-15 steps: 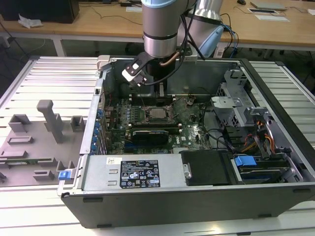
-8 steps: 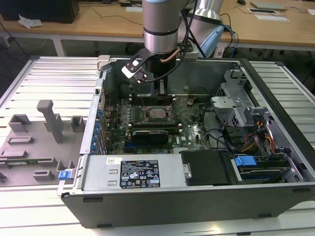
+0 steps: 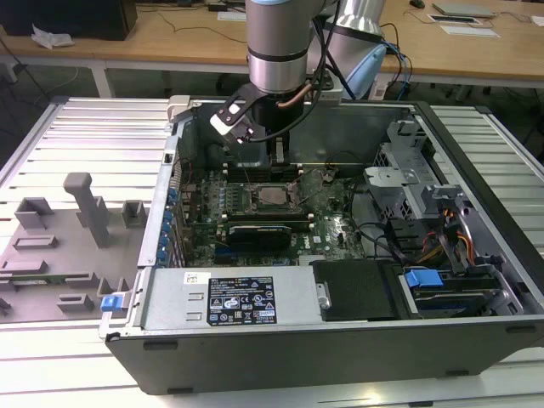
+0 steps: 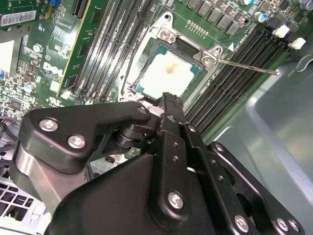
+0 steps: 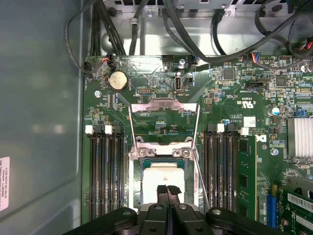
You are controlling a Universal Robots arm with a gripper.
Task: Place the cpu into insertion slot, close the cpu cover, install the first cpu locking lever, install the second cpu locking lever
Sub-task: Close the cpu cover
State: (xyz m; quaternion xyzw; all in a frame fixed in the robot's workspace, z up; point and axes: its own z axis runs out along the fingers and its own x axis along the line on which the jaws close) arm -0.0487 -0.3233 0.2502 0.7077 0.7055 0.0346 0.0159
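Wooden desks stand behind the slatted table (image 3: pixel 85 127) where the open computer case (image 3: pixel 340 357) lies. I judge I'm finishing the placement. The cpu (image 5: pixel 161 177) looks flat in the insertion slot (image 4: pixel 182 45), while the cpu cover (image 5: pixel 164 105) lies swung open past its hinge and a locking lever (image 4: pixel 244 66) stands free. To do this well, I'd keep any touch light and straight down, with no sideways shove, so the chip sits square in its frame. My gripper (image 5: pixel 168 190) has its fingertips pressed together and grips nothing. It sits over the cpu; touching or just above, I cannot tell.
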